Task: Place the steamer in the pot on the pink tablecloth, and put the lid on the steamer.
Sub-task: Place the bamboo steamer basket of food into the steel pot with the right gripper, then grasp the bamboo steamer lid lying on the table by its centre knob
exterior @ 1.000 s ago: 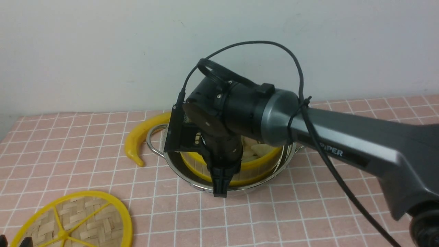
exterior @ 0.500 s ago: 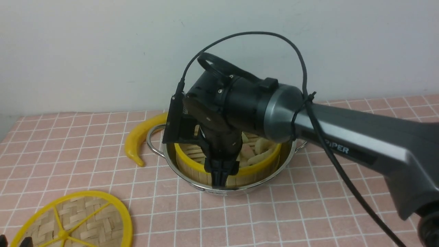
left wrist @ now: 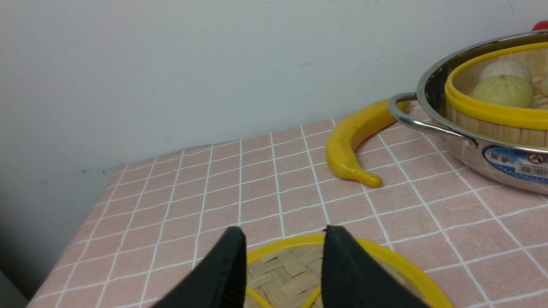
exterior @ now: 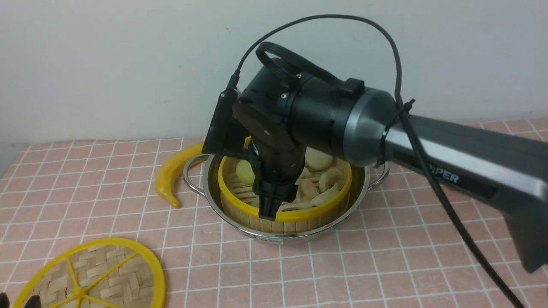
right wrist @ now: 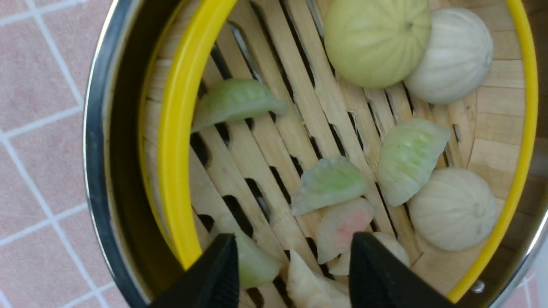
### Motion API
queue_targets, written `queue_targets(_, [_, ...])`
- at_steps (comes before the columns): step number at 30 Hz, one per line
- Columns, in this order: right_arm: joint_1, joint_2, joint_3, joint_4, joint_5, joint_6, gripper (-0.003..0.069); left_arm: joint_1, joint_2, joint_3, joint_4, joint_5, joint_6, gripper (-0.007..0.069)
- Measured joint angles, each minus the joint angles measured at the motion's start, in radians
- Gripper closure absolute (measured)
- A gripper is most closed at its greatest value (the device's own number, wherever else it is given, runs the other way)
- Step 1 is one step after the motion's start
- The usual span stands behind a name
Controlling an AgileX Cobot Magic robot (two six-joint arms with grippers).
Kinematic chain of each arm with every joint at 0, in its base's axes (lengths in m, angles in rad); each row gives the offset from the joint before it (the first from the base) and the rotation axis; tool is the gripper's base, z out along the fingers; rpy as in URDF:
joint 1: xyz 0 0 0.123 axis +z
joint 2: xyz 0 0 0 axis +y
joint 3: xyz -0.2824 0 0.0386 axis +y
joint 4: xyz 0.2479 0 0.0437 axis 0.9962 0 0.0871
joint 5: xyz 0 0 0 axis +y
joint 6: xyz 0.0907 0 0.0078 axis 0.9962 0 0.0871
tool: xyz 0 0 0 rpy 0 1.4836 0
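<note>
The steamer (exterior: 308, 214) sits in the pot (exterior: 299, 236) on the cloth (exterior: 385, 256). The right pincer (exterior: 269, 212) hangs spread above it, holding nothing. The left pincer (left wrist: 284, 265), also spread, hovers over the lid (exterior: 107, 273).

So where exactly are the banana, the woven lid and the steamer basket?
banana (exterior: 164, 177), front view, on the middle of its curved body.
lid (exterior: 98, 265), front view, on a woven panel between the yellow spokes.
steamer (exterior: 317, 211), front view, on the front of its yellow rim.
</note>
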Motion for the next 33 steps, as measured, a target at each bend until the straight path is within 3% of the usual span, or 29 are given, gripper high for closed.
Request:
queue_targets(7, [-0.013, -0.006, 0.0, 0.076, 0.0, 0.045, 0.0398, 0.0, 0.0, 0.0, 0.0, 0.0, 0.0, 0.0381])
queue_targets(14, [-0.014, -0.154, -0.002, 0.069, 0.001, 0.207, 0.066, 0.0, 0.0, 0.0, 0.0, 0.0, 0.0, 0.0381])
queue_targets(24, [-0.014, -0.397, -0.011, 0.1, -0.011, 0.446, 0.0673, 0.0, 0.0, 0.0, 0.0, 0.0, 0.0, 0.0381])
queue_targets(33, [-0.014, -0.438, -0.011, 0.099, -0.119, 0.47, 0.0664, 0.0, 0.0, 0.0, 0.0, 0.0, 0.0, 0.0381])
